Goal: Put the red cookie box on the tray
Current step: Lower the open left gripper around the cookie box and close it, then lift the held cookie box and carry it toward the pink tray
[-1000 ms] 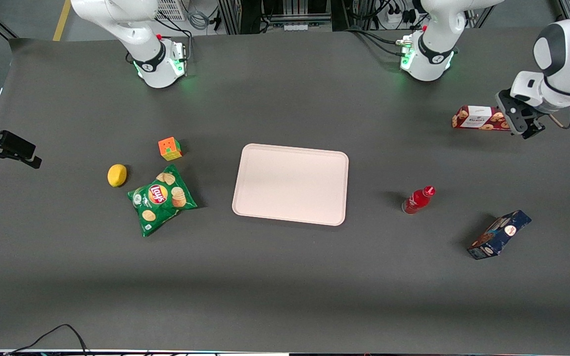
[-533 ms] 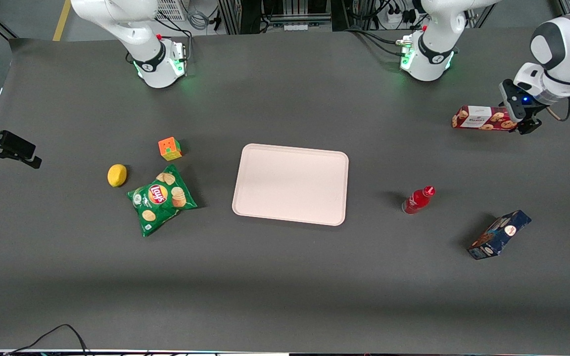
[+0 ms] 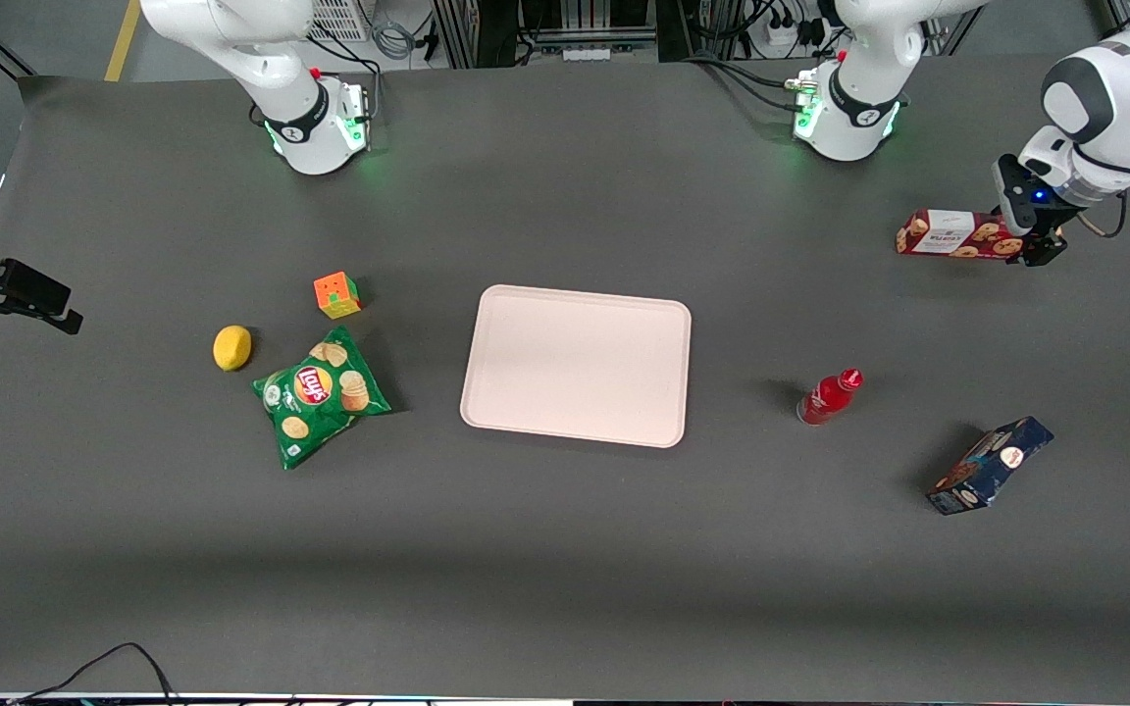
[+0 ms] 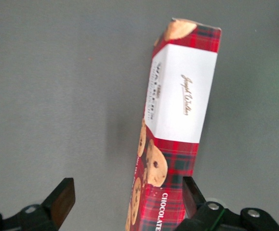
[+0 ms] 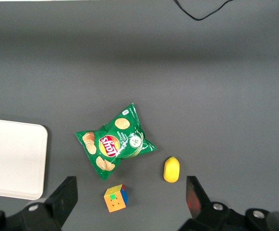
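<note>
The gripper (image 4: 128, 202) hangs spread wide over one end of the red cookie box (image 4: 175, 130). It touches nothing. The box lies flat on the surface (image 3: 565, 549).

Dark grey table (image 3: 565, 549) w/ tray (image 3: 576, 365), red cookie box (image 3: 952, 234), blue box (image 3: 989, 465), red bottle (image 3: 829, 396), chips bag (image 3: 319, 395), lemon (image 3: 231, 347), cube (image 3: 336, 294); gripper (image 3: 1029, 233) above box end.
</note>
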### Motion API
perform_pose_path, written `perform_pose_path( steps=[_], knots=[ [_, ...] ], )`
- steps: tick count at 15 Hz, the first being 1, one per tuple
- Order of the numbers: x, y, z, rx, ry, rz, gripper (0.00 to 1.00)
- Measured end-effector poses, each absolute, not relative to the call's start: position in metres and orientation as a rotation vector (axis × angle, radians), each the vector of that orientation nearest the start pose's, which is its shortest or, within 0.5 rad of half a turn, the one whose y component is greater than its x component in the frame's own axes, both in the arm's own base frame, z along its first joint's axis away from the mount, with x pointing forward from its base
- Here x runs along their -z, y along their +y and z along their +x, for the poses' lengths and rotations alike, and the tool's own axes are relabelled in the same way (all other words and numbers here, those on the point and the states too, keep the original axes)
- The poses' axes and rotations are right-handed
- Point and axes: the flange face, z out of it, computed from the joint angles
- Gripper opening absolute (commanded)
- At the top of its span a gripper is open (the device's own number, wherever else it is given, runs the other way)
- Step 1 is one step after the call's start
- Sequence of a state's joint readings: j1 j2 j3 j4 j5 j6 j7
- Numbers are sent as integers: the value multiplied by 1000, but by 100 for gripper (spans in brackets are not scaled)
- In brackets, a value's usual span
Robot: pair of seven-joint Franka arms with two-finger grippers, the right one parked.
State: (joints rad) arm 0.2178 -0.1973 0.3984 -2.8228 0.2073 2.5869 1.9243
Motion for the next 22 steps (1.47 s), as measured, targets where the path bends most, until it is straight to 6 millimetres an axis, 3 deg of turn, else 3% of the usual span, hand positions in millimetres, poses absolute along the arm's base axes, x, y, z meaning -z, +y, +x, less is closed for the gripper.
perform_pose_path(
  steps=[8, 10, 11, 12, 14, 15, 19, 22],
  knots=[
    [-223, 199, 282, -80, 2240, -2295, 100],
    [-219, 200, 281, -89, 2247, -2296, 94],
    [-217, 200, 280, -91, 2249, -2297, 89],
    [-217, 200, 280, -92, 2250, -2296, 59],
    [-217, 200, 281, -89, 2247, -2291, 56],
    [-217, 200, 281, -87, 2244, -2288, 50],
    [-216, 201, 281, -87, 2243, -2285, 5],
    [-217, 201, 282, -86, 2242, -2283, 3]
  ],
)
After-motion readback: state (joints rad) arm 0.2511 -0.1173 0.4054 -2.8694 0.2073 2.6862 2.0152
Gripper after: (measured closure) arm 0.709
